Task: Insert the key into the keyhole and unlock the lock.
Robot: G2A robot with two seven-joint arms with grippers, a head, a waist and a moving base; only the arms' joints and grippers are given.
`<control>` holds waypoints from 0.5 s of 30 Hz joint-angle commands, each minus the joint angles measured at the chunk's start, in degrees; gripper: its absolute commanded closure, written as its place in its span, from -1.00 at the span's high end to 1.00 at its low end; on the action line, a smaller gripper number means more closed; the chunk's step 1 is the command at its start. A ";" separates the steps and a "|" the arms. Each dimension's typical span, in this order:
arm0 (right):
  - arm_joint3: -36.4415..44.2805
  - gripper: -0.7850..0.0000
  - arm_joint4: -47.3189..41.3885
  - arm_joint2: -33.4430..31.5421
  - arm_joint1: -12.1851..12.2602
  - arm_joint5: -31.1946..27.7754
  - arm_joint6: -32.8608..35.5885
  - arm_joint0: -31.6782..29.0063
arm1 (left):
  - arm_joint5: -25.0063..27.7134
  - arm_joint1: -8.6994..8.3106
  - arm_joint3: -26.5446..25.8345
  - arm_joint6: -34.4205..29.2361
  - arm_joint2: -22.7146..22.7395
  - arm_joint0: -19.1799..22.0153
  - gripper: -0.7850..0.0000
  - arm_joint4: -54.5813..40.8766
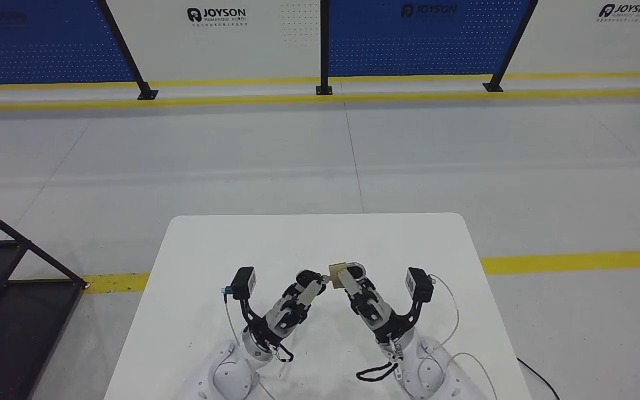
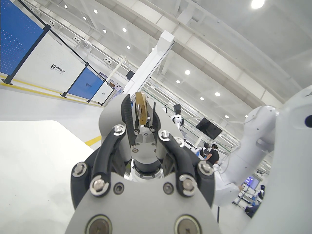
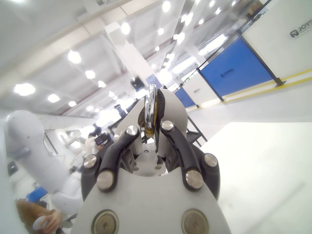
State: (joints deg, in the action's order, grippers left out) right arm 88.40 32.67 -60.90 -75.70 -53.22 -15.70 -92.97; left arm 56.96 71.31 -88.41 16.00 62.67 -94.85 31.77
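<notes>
Left end effector [image 2: 140, 103] is closing on the key [image 2: 140, 110], the lock's brass body seen edge-on between the dark pads [image 2: 127, 113], and it points up toward the ceiling. Right end effector [image 3: 153, 99] is grasping the lock [image 3: 149, 113], with the shiny shackle on top and a sliver of brass body showing below it, wedged tight between the fingers.

From above, the lock [image 1: 343, 271] is over the counter [image 1: 300, 240], just toward 1 o'clock of its middle. The left end effector [image 1: 318, 284] sits at 8 o'clock of the lock, right up against it. The right end effector [image 1: 352, 283] is at 5 o'clock of the lock and wraps its near side. The two tips meet at the brass body. Whether the key's blade is in the keyhole, I cannot tell; the fingers hide that spot.

Both arms run back from there toward 6 o'clock, splayed in a V.

Beyond the counter lies pale floor [image 1: 400, 160], with a yellow line [image 1: 560, 263] passing at 3 o'clock. Blue panels [image 1: 420, 35] stand across the far side at 12 o'clock.
</notes>
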 commanded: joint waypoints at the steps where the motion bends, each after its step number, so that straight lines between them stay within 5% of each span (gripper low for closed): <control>1: 0.11 -1.00 -0.36 -0.10 0.05 0.03 0.47 -0.04 | -0.65 0.04 -0.13 -0.10 0.15 0.11 -0.47 0.81; 15: 0.24 -1.00 -0.71 0.01 0.06 0.93 1.77 0.13 | -1.28 0.49 0.31 0.99 -0.27 0.22 -0.76 3.12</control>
State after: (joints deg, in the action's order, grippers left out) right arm 88.65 31.97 -60.90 -75.65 -52.33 -14.01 -92.84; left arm 55.71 71.78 -88.14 16.99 62.40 -94.61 34.95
